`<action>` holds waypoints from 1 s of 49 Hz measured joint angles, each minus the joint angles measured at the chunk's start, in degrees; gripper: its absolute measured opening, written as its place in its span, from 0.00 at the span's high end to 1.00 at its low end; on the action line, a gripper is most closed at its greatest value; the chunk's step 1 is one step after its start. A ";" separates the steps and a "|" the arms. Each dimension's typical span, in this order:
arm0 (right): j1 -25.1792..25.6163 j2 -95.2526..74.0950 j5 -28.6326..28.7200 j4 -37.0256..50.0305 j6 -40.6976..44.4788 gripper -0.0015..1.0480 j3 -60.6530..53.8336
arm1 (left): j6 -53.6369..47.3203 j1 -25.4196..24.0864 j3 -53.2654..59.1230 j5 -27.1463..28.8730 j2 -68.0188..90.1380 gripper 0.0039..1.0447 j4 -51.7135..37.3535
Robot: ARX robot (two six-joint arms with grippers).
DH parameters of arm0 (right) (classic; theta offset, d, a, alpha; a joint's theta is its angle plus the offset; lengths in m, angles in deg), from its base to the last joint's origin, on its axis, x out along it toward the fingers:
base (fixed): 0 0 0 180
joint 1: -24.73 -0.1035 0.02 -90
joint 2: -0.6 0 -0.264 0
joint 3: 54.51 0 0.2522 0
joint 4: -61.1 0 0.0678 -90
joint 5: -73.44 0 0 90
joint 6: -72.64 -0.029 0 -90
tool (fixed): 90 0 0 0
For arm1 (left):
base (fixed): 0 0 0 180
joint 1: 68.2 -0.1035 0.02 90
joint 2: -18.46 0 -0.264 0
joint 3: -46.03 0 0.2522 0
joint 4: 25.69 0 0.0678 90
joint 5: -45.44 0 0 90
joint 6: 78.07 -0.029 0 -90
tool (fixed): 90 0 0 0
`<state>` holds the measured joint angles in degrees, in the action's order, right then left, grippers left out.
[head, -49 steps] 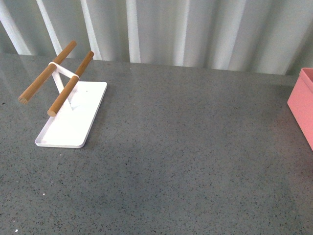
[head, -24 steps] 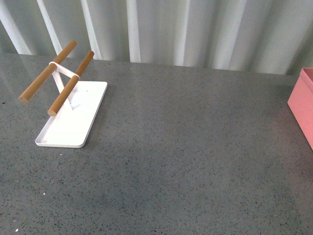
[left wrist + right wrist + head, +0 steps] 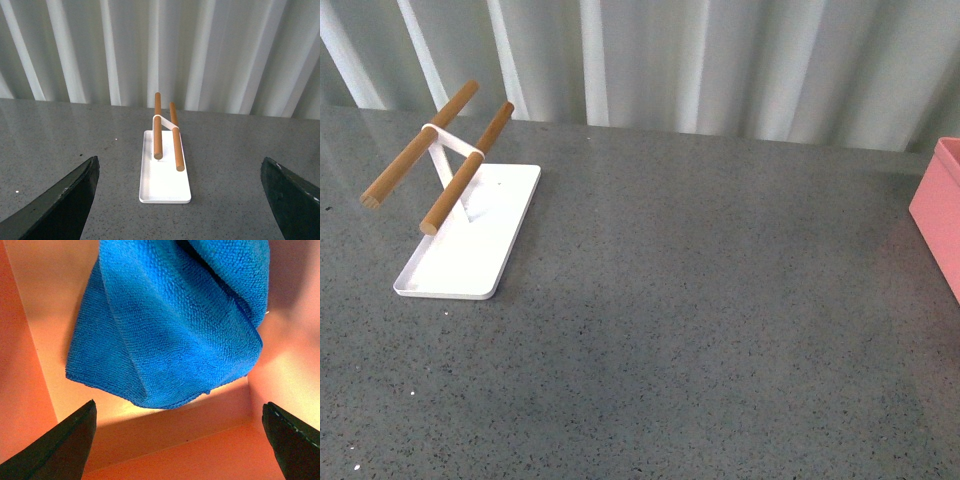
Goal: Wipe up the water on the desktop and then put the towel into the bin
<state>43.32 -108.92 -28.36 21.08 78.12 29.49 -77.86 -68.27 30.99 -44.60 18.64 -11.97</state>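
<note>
The right gripper (image 3: pixel 178 404) was seen with its two dark fingers (image 3: pixel 60 445) spread wide apart, and nothing was clamped between them. Straight ahead of that open gap, the large bright blue fluffy microfibre towel (image 3: pixel 170 325) was found inside the salmon-pink smooth-walled plastic bin (image 3: pixel 30 365). The cloth was bunched in loose folds, and its stitched lower edge was turned toward the jaws, apart from both fingertips. Pink walls were seen on either side of the jaws and beyond the towel. It could not be told whether the cloth was lying flat on the bin's floor or leaning against a wall.

The left gripper (image 3: pixel 179 160) was likewise held with its jaws far apart and empty. Ahead of them, centred in the gap, a small white rectangular tray (image 3: pixel 165 187) carrying two brown wooden rods (image 3: pixel 158 125) on a white bracket was set on the wide dark grey speckled stone-like desktop (image 3: pixel 60 135). A white corrugated wall (image 3: pixel 225 50) was seen behind the tray.

In the front view, no arm was shown. Only a corner of the bin (image 3: pixel 938 215) was caught at the right edge, well apart from the tray (image 3: pixel 470 250) on the desktop (image 3: pixel 700 300).
</note>
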 joint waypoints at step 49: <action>-2.38 12.22 2.97 2.99 -0.68 0.07 12.81 | 0.00 0.00 0.00 0.04 0.00 0.06 0.00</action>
<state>40.94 -96.70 -25.38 24.07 77.44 42.30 -77.86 -68.27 30.99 -44.55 18.64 -11.97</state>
